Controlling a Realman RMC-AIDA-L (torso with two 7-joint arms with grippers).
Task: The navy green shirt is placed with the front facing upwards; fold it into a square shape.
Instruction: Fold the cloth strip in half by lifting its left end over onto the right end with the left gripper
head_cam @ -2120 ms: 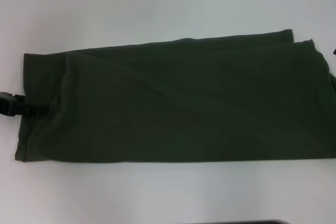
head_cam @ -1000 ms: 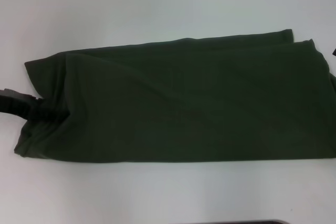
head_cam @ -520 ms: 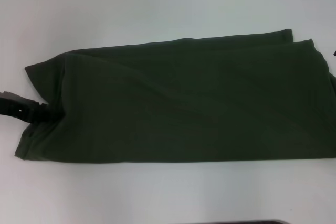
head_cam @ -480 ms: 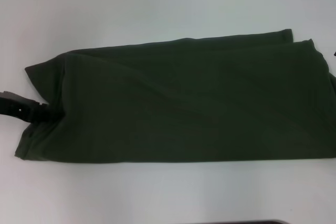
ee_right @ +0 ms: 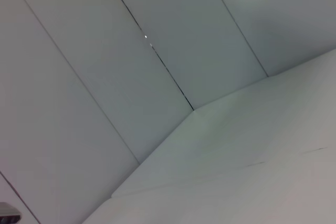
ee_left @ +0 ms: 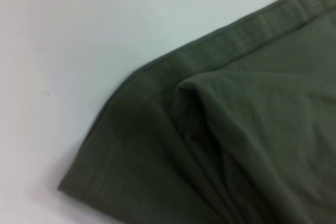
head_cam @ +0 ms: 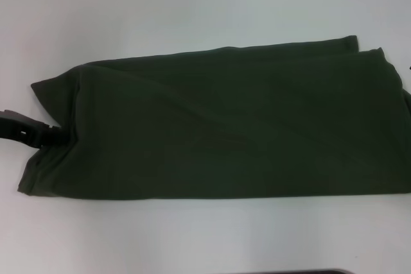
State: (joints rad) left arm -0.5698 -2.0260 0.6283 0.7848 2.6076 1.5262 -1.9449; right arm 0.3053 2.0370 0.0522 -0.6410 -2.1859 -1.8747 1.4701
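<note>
The navy green shirt [head_cam: 225, 126] is folded into a long band; crosswise folds remain; the left gripper [head_cam: 54, 137] sits at its end, grip indiscernible

shirts: one navy green shirt [head_cam: 225, 123] before me
grippers: one, my left gripper [head_cam: 29, 134]
tables: one white table [head_cam: 192, 11]

Shirt [head_cam: 225, 126] lay folded lengthwise across desk [head_cam: 192, 4], left to right; left gripper [head_cam: 54, 137] at its left end.
</note>
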